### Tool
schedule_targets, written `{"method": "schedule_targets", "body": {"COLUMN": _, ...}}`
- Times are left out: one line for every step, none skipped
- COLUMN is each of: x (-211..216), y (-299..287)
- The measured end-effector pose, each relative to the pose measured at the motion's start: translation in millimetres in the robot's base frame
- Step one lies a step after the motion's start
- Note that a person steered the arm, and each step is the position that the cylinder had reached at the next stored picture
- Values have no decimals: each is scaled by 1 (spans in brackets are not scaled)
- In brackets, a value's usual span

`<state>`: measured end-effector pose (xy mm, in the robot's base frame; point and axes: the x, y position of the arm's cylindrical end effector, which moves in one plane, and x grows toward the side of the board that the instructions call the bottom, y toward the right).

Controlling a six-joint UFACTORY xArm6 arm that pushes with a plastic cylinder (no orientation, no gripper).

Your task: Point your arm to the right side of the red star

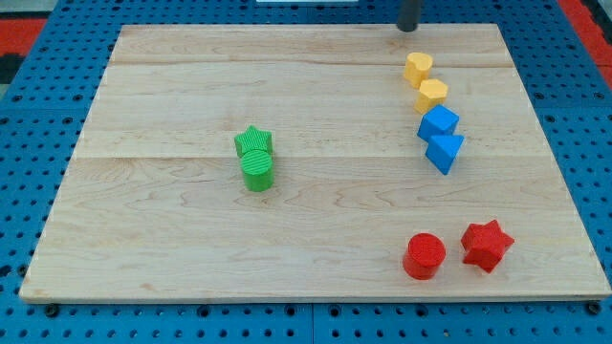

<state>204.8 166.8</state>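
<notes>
The red star (487, 245) lies near the board's bottom right corner, with a red cylinder (424, 256) just to its left. My tip (408, 28) shows as a dark rod at the view's top, right of centre, at the board's top edge. It is far above the red star and a little to its left, just above the upper yellow block (418, 68).
A column runs down the right side: two yellow blocks, the lower one (431, 95), then a blue block (438, 122) and a blue triangular block (445, 151). A green star (253, 140) touches a green cylinder (256, 168) left of centre. The wooden board (143, 239) rests on a blue pegboard.
</notes>
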Motion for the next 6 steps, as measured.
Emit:
{"method": "schedule_targets", "body": {"x": 59, "y": 48}}
{"method": "schedule_targets", "body": {"x": 152, "y": 76}}
{"method": "schedule_targets", "body": {"x": 235, "y": 84}}
{"method": "schedule_targets", "body": {"x": 321, "y": 88}}
{"method": "schedule_targets", "body": {"x": 372, "y": 62}}
{"method": "schedule_targets", "body": {"x": 407, "y": 62}}
